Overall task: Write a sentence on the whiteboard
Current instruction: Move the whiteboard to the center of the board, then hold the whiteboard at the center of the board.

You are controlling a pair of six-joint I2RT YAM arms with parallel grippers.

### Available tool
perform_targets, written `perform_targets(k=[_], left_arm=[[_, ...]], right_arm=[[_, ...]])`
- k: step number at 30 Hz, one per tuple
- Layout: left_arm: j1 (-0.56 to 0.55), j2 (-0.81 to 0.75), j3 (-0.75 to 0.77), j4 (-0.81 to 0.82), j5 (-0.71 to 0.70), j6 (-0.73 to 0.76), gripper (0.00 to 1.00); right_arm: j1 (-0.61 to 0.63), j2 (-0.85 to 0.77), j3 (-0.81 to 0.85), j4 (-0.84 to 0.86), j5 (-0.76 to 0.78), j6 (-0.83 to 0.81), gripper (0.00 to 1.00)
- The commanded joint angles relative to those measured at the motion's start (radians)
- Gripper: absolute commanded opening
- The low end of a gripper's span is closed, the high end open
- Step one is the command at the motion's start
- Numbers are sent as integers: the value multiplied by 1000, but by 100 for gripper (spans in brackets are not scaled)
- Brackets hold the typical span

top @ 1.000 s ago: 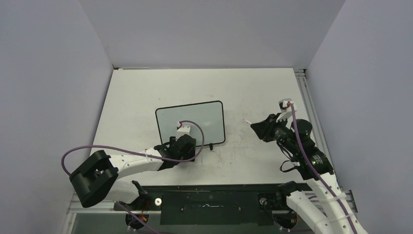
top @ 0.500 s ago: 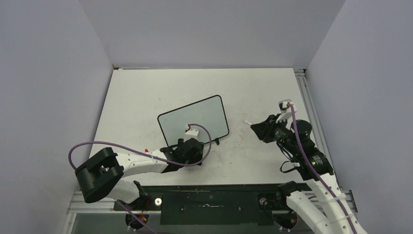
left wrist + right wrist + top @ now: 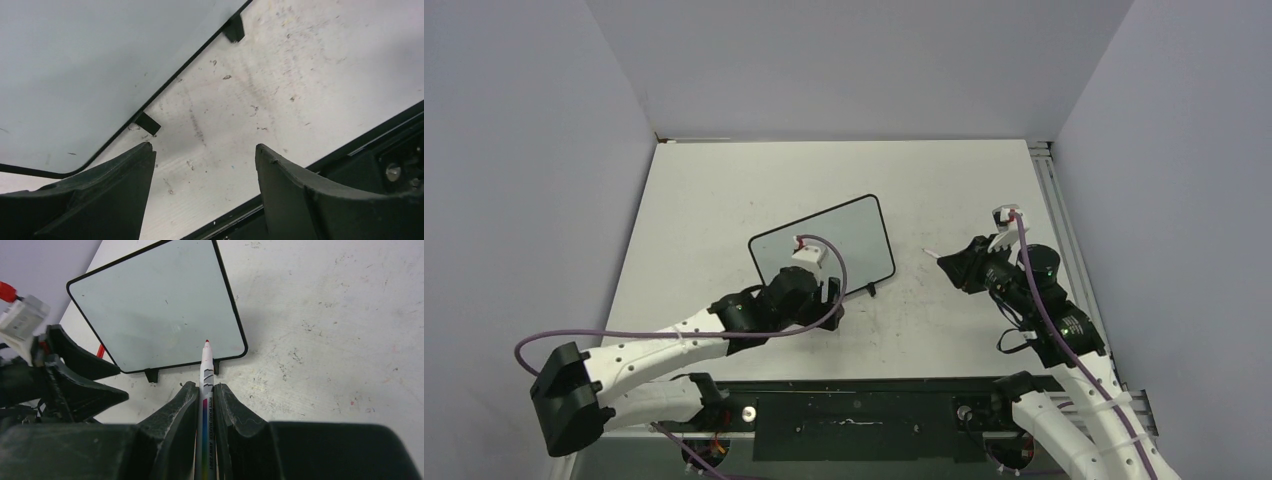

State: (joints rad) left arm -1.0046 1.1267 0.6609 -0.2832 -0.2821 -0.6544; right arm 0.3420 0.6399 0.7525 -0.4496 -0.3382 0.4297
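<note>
The left arm's elbow (image 3: 564,395) sits low at the near left corner of the table (image 3: 714,190). Its white forearm reaches right and away from the base, with a purple cable (image 3: 624,335) looping along it. The left gripper (image 3: 824,292) is at the near edge of the whiteboard (image 3: 859,235). In the left wrist view its fingers (image 3: 115,185) stand spread, with only scuffed tabletop between them, just short of the board's frame and one of its small black feet (image 3: 147,123).

The whiteboard lies flat around the middle of the table, a little left of centre. It is turned so that its right end sits farther from the arms than its left end, and both feet are along its near edge.

To the right, the right arm rises from the near right corner and bends left and away. The right gripper (image 3: 946,262) is aimed at the board's right edge but is clearly apart from it. Its fingers (image 3: 182,405) are pressed together on a marker (image 3: 205,372), which lies along the line of the fingers. The marker's red tip (image 3: 207,342) juts out beyond them toward the board's near right corner.
</note>
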Motion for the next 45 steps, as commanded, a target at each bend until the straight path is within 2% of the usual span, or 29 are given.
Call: perform_targets(k=[1,5,8,10,15,21,28,30,37,45], left_arm=[[69,-112,149,-205,70,116,72],[233,-159,263,-310,182,226,73],[373,-169,334,-340,241,315,74],[477,-169,360,-337,328,356,74],[735,-169,322,-276,541,385,75],[942,-190,178,-102,866,342,75],[998,-159,95,-21,946,339,71],[1048,-156,71,14,971,319,69],[1070,-119,89,-11,942,336,62],[1085,-62,118,16,969,330,49]], right_arm=[[11,19,2,63,-17,-4,5],[18,26,2,80,-32,3,5],[29,40,3,89,-54,10,5],[44,50,4,97,-64,20,5],[131,65,0,131,-17,55,5],[273,128,4,209,48,105,5],[425,236,8,355,137,132,5],[479,283,16,415,168,137,5],[634,484,63,594,247,137,5],[658,663,135,729,231,135,5]])
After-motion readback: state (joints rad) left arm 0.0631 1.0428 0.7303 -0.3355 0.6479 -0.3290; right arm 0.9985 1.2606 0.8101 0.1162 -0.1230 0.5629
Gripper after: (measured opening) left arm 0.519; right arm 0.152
